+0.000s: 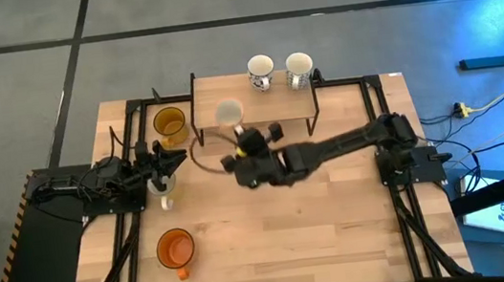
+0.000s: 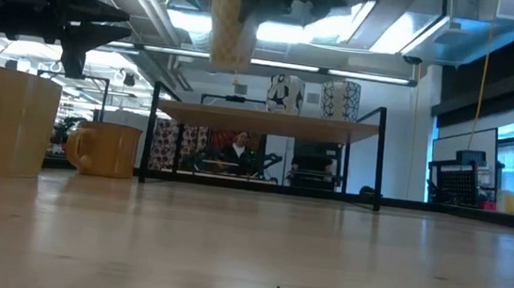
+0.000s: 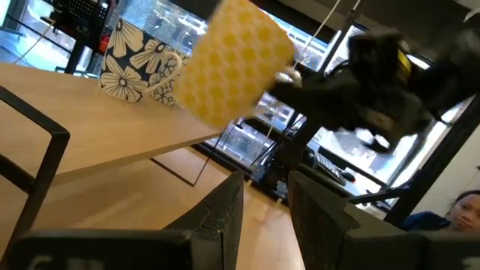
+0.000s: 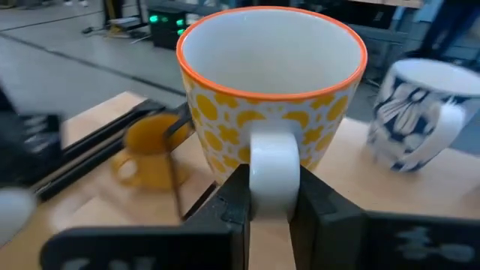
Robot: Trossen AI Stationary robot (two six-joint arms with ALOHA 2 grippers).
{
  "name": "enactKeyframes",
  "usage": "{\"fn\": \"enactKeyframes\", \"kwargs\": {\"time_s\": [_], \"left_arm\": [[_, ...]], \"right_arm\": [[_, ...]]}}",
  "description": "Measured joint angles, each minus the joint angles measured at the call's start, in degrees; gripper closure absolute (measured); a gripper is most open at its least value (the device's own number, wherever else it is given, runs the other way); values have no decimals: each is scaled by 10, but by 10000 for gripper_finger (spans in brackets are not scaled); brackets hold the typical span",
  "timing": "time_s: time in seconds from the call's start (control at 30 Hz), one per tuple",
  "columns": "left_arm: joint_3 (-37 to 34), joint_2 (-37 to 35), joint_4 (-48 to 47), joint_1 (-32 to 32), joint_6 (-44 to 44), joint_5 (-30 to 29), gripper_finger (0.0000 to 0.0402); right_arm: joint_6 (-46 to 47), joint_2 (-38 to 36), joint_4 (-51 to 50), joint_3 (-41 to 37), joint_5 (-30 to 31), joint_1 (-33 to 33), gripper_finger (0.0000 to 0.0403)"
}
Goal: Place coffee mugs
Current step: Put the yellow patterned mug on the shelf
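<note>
My right gripper (image 1: 244,142) is shut on a white mug with yellow spots and an orange rim (image 4: 270,82), held in the air above the wooden rack (image 1: 252,102). The mug also shows in the low view (image 2: 233,33). Two patterned white mugs (image 1: 261,71) (image 1: 298,68) stand on the rack's far right part. An amber mug (image 1: 169,124) stands on the table left of the rack. An orange mug (image 1: 176,249) stands near the front left. My left gripper (image 3: 266,214) is open and empty, above a cream mug (image 2: 9,120) that stands on the table. My right gripper pinches the mug's white handle (image 4: 274,161) between its two fingers. The fingers come nearly level from the table's right side. The mug is lifted clear above the rack, mouth up and slightly tilted.
The rack's black frame legs (image 2: 150,143) stand on the table. Its left and middle top (image 1: 217,92) are bare wood. Black arm rails (image 1: 377,135) run along both table sides. A person (image 3: 465,214) sits in the room beyond the table.
</note>
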Motion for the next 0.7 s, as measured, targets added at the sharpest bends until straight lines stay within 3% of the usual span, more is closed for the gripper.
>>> {"fn": "enactKeyframes", "kwargs": {"time_s": [0.2,0.4,0.7], "left_arm": [[0,0,-2,0,2,0,301],[0,0,-13,0,4,1,301],[0,1,-28,0,3,-7,301]], "right_arm": [[-37,2,10,25,6,-43,365],[-101,27,111,36,-19,-81,365],[-63,52,105,34,-26,-133,365]]}}
